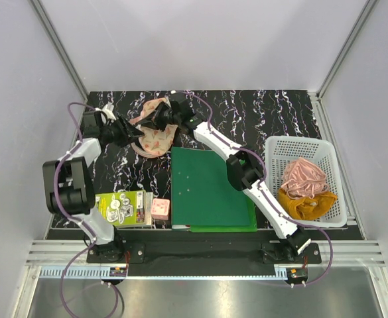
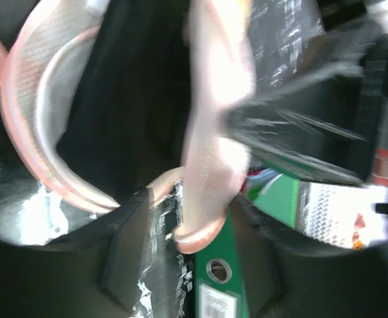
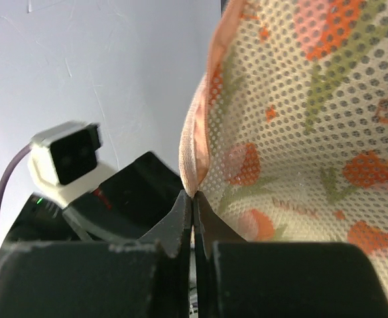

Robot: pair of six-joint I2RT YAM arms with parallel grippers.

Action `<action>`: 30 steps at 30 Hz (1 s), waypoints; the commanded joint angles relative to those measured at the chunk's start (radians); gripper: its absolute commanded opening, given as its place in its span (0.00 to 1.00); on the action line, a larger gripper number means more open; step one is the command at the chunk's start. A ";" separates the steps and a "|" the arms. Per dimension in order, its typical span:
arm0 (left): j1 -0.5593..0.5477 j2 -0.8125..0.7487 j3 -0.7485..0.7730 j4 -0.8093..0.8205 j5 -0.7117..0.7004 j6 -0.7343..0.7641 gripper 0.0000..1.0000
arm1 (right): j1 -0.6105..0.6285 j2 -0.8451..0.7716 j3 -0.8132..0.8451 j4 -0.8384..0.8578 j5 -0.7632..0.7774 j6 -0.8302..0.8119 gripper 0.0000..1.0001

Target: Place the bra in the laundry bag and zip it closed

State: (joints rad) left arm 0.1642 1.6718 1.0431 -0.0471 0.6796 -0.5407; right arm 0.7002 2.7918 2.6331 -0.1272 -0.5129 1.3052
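The small black fabric bra lies inside the peach-pink, bean-shaped zip laundry bag printed with red-orange flowers. It shows dark against the pale cup lining, and the bag's flap stands open over it. The bag sits at the far left of the black, white-veined table.

My right jaws are clenched on the thin seam of the mesh flap, tips pressed together, and hold it lifted. My left jaws sit at the bag's left side, with the pink rim running between their fingers. That view is blurred, so I cannot tell whether they pinch the rim or stand loose.

Just nearer than the bag lies a flat green binder. The white label on its spine is too blurred to read, as is the faint orange lettering on the mesh.

Well apart on the right, a white plastic basket holds a pink satin cloth and a mustard-orange cloth. Near my left base lies a yellow-green box with cartoon pictures, its writing too small to read. A small pink block sits just beside it.
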 commanded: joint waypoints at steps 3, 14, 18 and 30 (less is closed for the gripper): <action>0.011 0.123 0.193 -0.160 -0.008 0.120 0.26 | -0.002 -0.003 0.053 0.038 0.019 0.037 0.00; 0.035 0.321 0.382 -0.183 -0.071 0.123 0.02 | -0.094 -0.150 -0.117 -0.053 -0.047 -0.154 0.36; 0.057 0.381 0.425 -0.191 -0.078 0.125 0.02 | -0.136 -0.216 -0.155 -0.190 -0.099 -0.312 0.46; 0.100 0.470 0.486 -0.194 -0.080 0.099 0.02 | -0.130 -0.187 -0.164 -0.308 -0.164 -0.412 0.72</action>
State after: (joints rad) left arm 0.2523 2.1170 1.4975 -0.2604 0.6132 -0.4393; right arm 0.5465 2.6263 2.4542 -0.4007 -0.6235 0.9226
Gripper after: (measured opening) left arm 0.041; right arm 0.704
